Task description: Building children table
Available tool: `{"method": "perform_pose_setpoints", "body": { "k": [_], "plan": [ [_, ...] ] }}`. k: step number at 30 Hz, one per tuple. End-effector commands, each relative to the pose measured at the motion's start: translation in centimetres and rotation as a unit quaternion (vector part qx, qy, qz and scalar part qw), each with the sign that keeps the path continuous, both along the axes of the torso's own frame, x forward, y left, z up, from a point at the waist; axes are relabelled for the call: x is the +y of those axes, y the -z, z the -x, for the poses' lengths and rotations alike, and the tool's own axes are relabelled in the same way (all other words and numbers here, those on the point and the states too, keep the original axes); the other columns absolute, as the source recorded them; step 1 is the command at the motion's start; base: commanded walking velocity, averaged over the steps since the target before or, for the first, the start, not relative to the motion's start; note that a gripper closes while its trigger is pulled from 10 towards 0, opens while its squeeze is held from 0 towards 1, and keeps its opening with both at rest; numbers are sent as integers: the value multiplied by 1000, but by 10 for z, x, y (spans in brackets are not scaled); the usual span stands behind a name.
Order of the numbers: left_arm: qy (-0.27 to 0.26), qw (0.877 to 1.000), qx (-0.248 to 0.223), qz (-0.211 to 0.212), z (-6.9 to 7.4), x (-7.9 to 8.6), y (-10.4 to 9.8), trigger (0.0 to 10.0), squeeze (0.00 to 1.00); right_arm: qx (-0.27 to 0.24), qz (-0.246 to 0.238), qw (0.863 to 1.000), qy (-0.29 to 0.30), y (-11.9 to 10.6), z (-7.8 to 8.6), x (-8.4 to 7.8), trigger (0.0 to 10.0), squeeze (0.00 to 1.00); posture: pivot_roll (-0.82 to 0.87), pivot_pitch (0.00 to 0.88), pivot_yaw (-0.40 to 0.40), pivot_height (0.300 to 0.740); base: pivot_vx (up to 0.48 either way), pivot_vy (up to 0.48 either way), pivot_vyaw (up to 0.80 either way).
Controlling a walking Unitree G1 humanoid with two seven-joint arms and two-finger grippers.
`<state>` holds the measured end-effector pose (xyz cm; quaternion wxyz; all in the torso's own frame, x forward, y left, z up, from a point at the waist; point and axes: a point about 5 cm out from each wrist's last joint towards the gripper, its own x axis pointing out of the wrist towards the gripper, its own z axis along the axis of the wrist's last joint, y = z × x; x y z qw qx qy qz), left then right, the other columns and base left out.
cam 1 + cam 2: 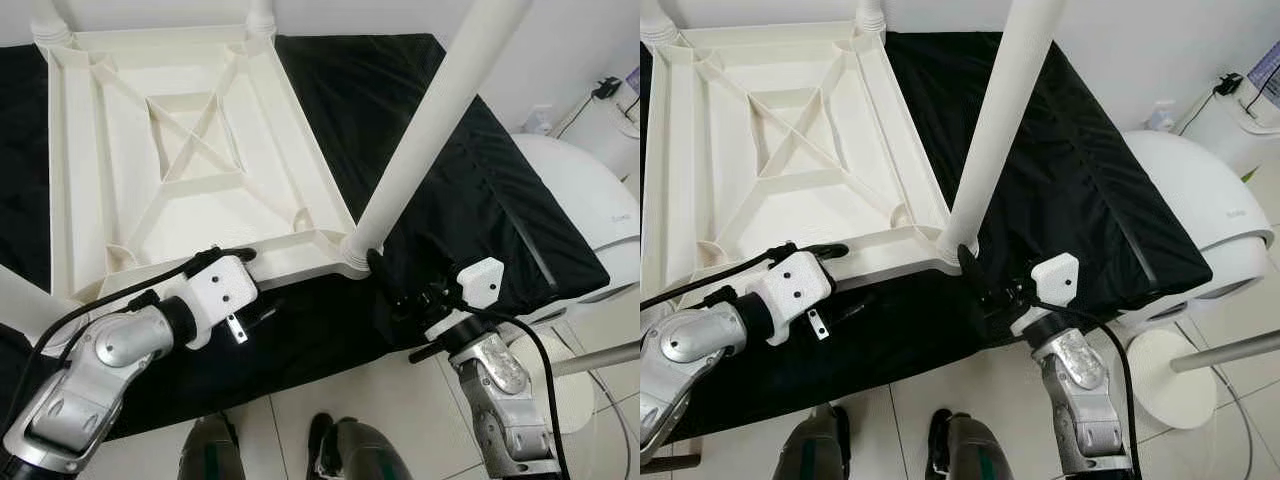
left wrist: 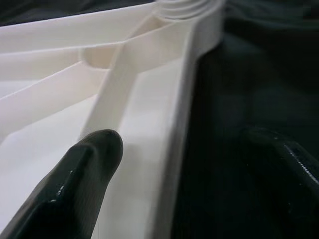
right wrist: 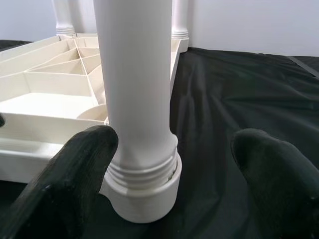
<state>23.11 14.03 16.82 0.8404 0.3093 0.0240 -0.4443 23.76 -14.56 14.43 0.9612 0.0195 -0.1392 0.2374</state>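
Note:
A white plastic children's table [image 1: 200, 150] lies upside down on a black cloth [image 1: 450, 190], its ribbed underside facing up. A white leg [image 1: 430, 120] stands in the near right corner socket, and two more legs [image 1: 262, 15] rise at the far corners. My right gripper [image 3: 174, 149] is open around the base of the near right leg, one finger [image 3: 75, 169] close beside it and the other well apart. My left gripper [image 1: 250, 283] is open at the table's near rim [image 2: 169, 149], one finger [image 2: 89, 164] over the inside, the other outside over the cloth.
A rounded white appliance [image 1: 590, 200] sits to the right of the cloth, with a cabled white device [image 1: 610, 110] behind it. A round white stand base [image 1: 1170, 390] lies on the tiled floor. Another white leg [image 1: 20, 295] juts out at the near left. My feet [image 1: 350, 450] are below.

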Motion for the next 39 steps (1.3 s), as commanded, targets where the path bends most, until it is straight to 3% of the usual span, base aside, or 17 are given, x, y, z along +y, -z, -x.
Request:
{"method": "perform_pose_setpoints", "body": {
  "k": [1,9,27,29,30,32,33,39],
  "plan": [
    [18,1000,19,-16,3,-3,6,10000,0,9,0,1000,6,6,2,-1,10000,0,80,159,-72,740,0,0,0],
    [2,997,51,-49,-7,1,12,10000,0,13,9,1000,11,11,8,-1,10000,0,68,154,-55,740,0,0,0],
    [-54,988,135,-55,-27,-5,14,10000,0,12,17,1000,19,16,14,1,10000,0,54,152,-25,740,0,0,0],
    [-67,984,155,-54,-28,-3,16,8667,0,12,18,999,23,18,15,1,10000,0,53,156,-18,740,0,0,0],
    [-68,983,158,-57,-28,-2,17,4824,0,13,18,999,24,18,16,1,10000,0,53,157,-15,740,0,0,0],
    [-70,983,161,-59,-29,-1,18,4824,0,13,18,999,25,18,16,2,10000,0,53,158,-15,740,0,0,0],
    [-73,982,166,-59,-28,-1,19,0,0,13,19,999,26,18,16,2,10000,0,52,159,-12,740,0,0,0],
    [-73,976,191,-71,-25,2,25,0,0,12,21,999,28,19,18,3,10000,0,51,164,-7,740,0,0,0]
  ]
}}
